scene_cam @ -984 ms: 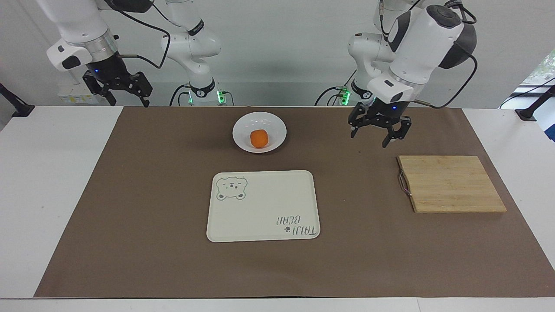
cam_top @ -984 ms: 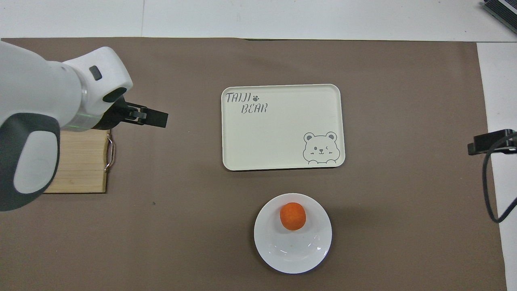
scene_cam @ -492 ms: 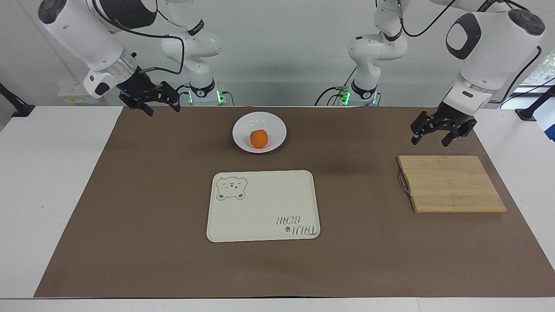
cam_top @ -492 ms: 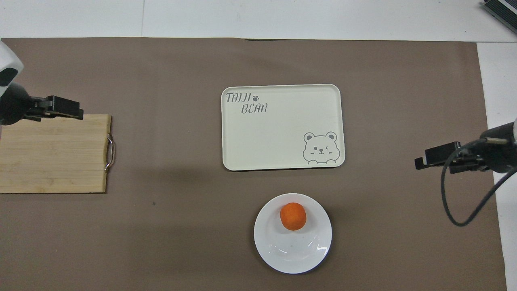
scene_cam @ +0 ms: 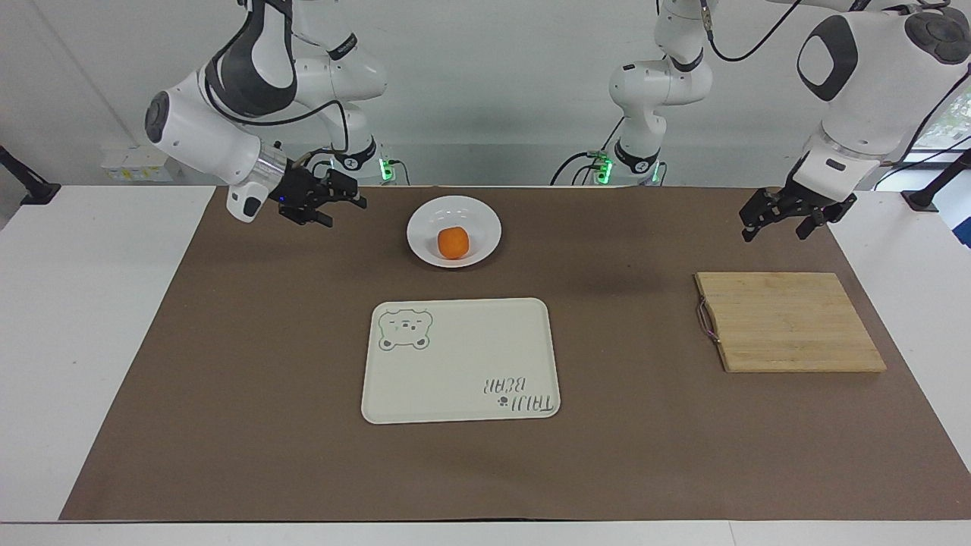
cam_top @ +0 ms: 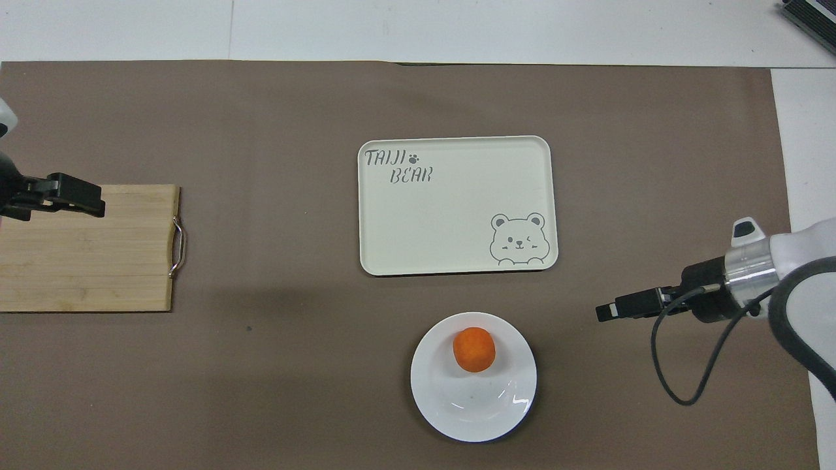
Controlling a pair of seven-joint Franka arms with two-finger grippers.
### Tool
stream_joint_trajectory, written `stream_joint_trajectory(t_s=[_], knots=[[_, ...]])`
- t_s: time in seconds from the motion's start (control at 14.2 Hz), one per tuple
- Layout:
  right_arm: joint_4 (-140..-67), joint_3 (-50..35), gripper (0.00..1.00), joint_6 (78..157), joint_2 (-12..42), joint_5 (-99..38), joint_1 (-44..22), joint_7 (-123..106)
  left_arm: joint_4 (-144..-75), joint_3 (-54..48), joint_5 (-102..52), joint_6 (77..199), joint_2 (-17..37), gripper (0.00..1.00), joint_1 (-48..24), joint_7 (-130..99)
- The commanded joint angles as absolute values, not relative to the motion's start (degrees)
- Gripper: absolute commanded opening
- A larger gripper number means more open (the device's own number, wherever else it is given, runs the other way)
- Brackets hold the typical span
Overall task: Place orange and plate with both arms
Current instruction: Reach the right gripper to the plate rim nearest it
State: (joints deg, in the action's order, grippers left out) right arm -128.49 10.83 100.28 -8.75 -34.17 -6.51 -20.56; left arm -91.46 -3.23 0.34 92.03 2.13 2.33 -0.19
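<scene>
A: Orange (scene_cam: 454, 242) sits on the plate (scene_cam: 485, 224), nearer the robots than the tray (scene_cam: 463, 364). From the facing view we see both arm bases; overhead shows neither.

B: Right end effector (scene_cam: 334, 205) hovers beside the plate, released, empty. Left end effector (scene_cam: 781, 220), released, over the mat (scene_cam: 227, 379) by the cutting board (scene_cam: 789, 322).

Robotics lab bench

Two white robot arms (scene_cam: 227, 144) stand at a white table (scene_cam: 98, 318) with a brown mat (scene_cam: 265, 379), against bare walls.
</scene>
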Motion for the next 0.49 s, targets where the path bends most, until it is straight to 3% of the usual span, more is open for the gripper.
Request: stream_joint_trajectory(t_s=[0.0,0.21,0.42], knots=[[-137.09,10.63,1.0,105.28,-13.09,-39.71,-6.68,-23.11,-90.17,-3.6,0.53,89.91,2.2,1.0,3.51,2.1],[-145.35,10.63,1.0,110.72,-11.95,-48.41,-6.42,-33.55,-89.39,-3.6,0.53,88.61,2.55,1.0,3.08,1.93],[-148.7,10.46,1.0,112.76,-10.73,-53.86,-8.07,-34.98,-89.38,-3.6,0.0,87.18,2.55,1.0,3.34,1.41]])
